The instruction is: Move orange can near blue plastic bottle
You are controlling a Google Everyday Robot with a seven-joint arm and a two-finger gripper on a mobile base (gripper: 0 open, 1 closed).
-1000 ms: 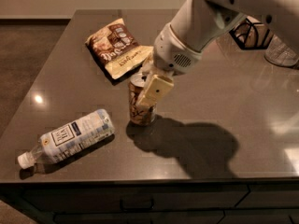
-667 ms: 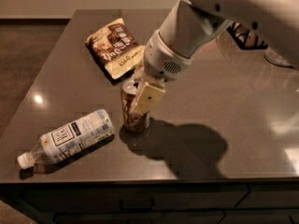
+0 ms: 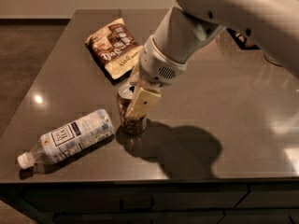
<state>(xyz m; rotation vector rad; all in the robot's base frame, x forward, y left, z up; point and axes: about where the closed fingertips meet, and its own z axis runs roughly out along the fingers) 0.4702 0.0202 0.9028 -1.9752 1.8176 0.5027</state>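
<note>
The dark table (image 3: 233, 92) carries everything. The white arm (image 3: 187, 36) reaches down from the upper right. The bottle (image 3: 70, 136) lies on its side near the front left edge, cap pointing left. A bag (image 3: 114, 48) lies flat further back. The can (image 3: 135, 125) stands upright just right of the bottle's base, not touching it. The gripper (image 3: 133, 109) is opening around the can from above, one cream finger (image 3: 142, 101) across its front.
</note>
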